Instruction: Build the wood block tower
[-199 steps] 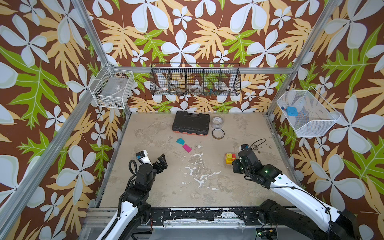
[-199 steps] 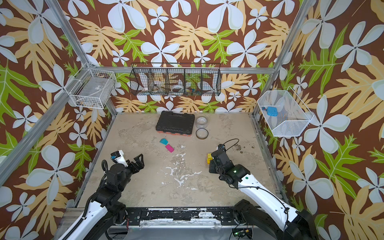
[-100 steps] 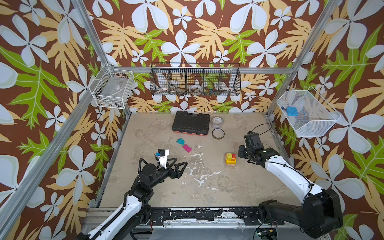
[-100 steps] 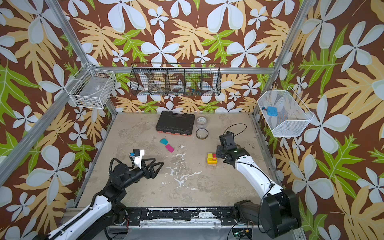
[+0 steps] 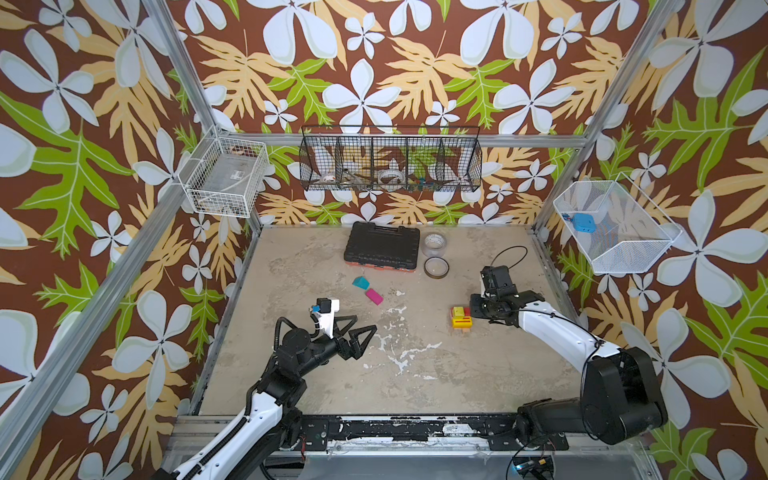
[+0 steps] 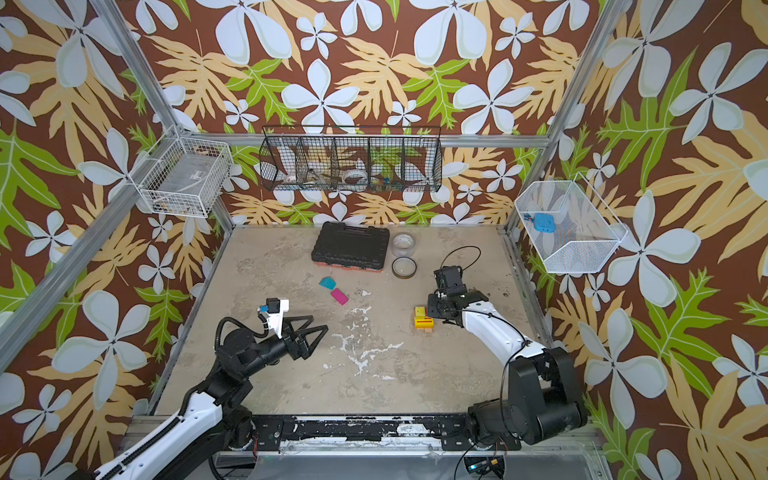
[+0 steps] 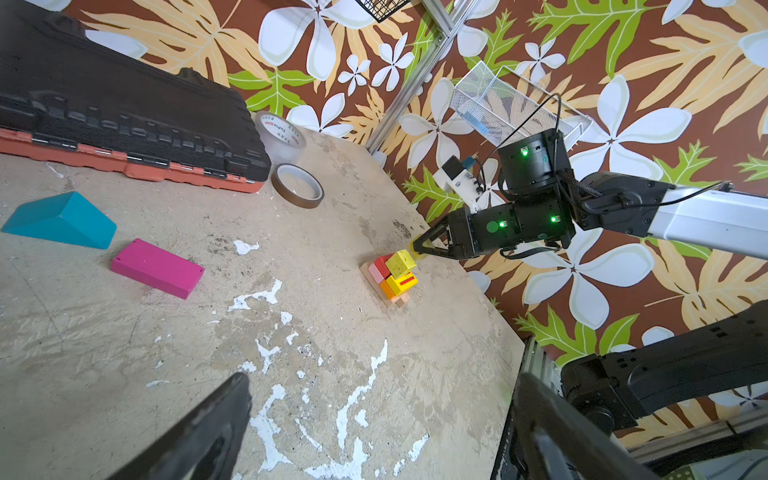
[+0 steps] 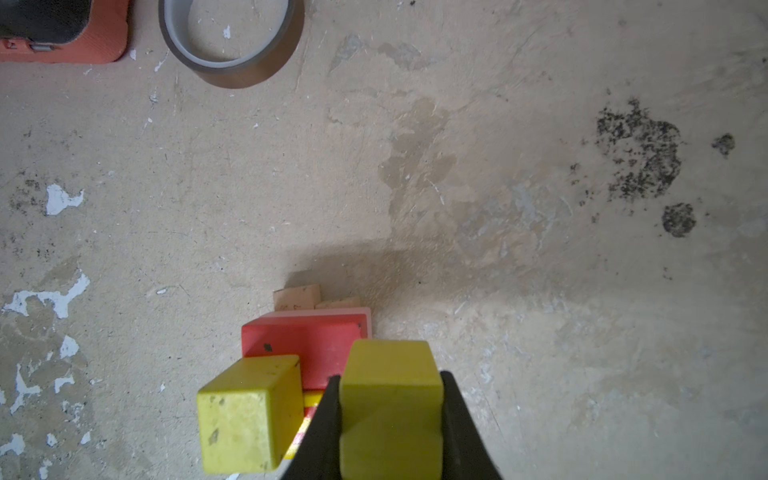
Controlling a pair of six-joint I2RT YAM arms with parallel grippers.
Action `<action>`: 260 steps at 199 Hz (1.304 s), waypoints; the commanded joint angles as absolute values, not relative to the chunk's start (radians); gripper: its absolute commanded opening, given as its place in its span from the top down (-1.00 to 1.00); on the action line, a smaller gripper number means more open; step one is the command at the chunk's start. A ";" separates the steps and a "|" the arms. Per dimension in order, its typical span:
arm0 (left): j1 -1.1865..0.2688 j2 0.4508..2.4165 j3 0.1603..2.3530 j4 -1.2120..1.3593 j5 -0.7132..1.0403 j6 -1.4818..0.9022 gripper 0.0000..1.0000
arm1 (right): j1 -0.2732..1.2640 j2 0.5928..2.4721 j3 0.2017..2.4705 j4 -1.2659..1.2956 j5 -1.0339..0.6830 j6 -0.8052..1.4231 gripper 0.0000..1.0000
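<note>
At the right-side tower (image 5: 461, 319), right gripper (image 8: 390, 379) pinching a yellow-green cube (image 8: 390, 359) should seat it flush beside its twin (image 8: 249, 415) before release; left gripper (image 5: 365, 323) idle, jaws spread.

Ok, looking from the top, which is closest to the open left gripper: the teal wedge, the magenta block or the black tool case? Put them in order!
Seen in a top view, from the left gripper:
1. magenta block, just past the fingertips, mid-table.
2. teal wedge, a little farther back than the magenta block.
3. black tool case, farthest, by the back wall.
</note>
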State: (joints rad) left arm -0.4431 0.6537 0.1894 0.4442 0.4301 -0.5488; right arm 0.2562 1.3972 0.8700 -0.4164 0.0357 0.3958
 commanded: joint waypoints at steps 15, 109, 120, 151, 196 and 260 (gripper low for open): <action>-0.443 0.662 0.198 0.468 0.440 -0.556 -1.00 | 0.258 1.389 0.855 -0.390 0.000 0.389 0.70; -0.446 0.647 0.203 0.457 0.450 -0.559 -1.00 | 0.258 1.363 0.816 -0.375 -0.016 0.394 0.63; -0.446 0.644 0.200 0.458 0.445 -0.558 -1.00 | 0.257 1.364 0.816 -0.373 -0.021 0.396 0.62; -0.446 0.646 0.201 0.458 0.441 -0.557 -1.00 | 0.258 1.369 0.815 -0.370 -0.033 0.399 0.60; -0.446 0.654 0.204 0.457 0.439 -0.555 -1.00 | 0.259 1.369 0.815 -0.362 -0.044 0.399 0.56; -0.446 0.653 0.204 0.457 0.435 -0.555 -1.00 | 0.259 1.373 0.819 -0.362 -0.053 0.400 0.34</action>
